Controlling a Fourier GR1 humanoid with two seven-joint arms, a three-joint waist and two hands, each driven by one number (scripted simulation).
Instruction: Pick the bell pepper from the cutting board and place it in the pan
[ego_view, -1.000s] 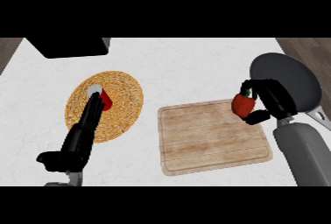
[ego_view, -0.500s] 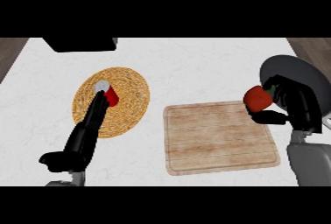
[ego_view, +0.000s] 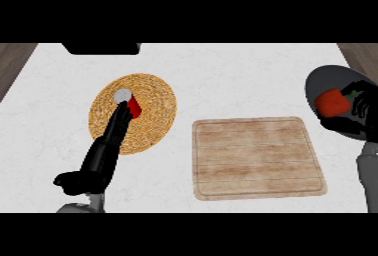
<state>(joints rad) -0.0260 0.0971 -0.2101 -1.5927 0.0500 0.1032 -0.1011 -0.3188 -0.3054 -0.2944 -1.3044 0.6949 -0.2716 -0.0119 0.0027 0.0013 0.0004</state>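
Sitting red and round with a small green stem, the bell pepper is over the dark pan, to the right of the cutting board. Half a second ago it was at the pan's near-left rim; it has since moved further in over the pan. The right hand is curled round the pepper, grasping it from the right. Left of the cutting board, the left hand is at the round straw mat, gripping the small red object there.
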